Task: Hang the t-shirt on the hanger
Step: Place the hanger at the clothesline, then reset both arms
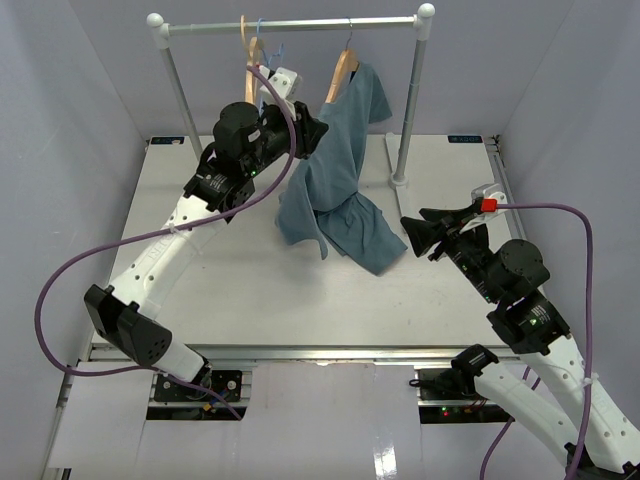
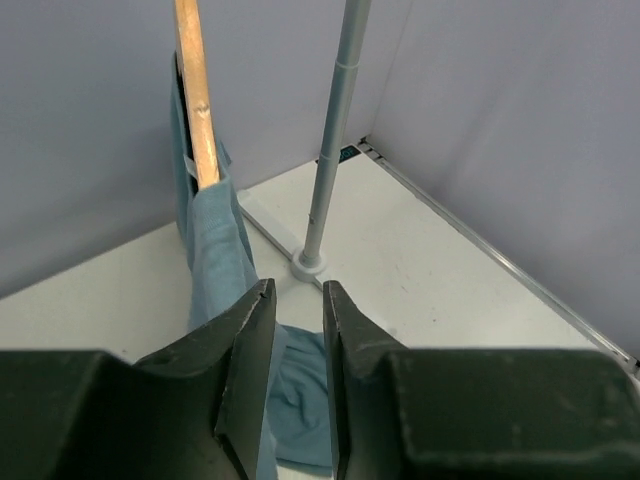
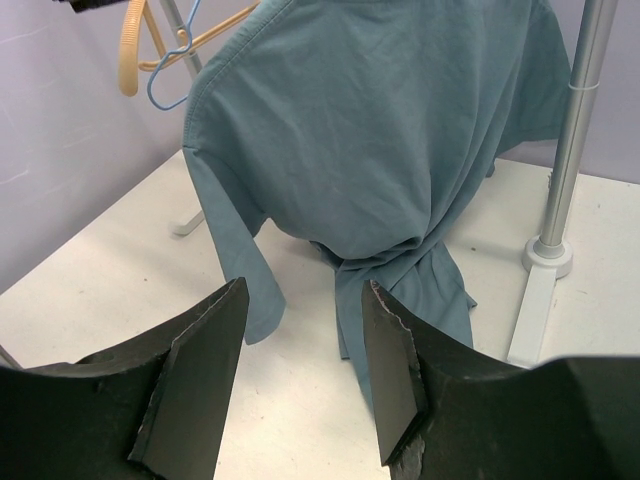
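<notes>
The teal-blue t-shirt hangs from the wooden hanger with the grey hook on the rail, and its lower part lies bunched on the table. In the left wrist view the hanger's wooden arm sticks up out of the t-shirt. My left gripper is raised just left of the hanging cloth. Its jaws stand a narrow gap apart with nothing between them. My right gripper is raised over the table, right of the cloth's bottom end. It is open and empty, facing the t-shirt.
The clothes rail spans the back of the table on two posts, the right post close beside the shirt. A wooden hanger with a tan hook and a blue wire hanger hang left of the shirt.
</notes>
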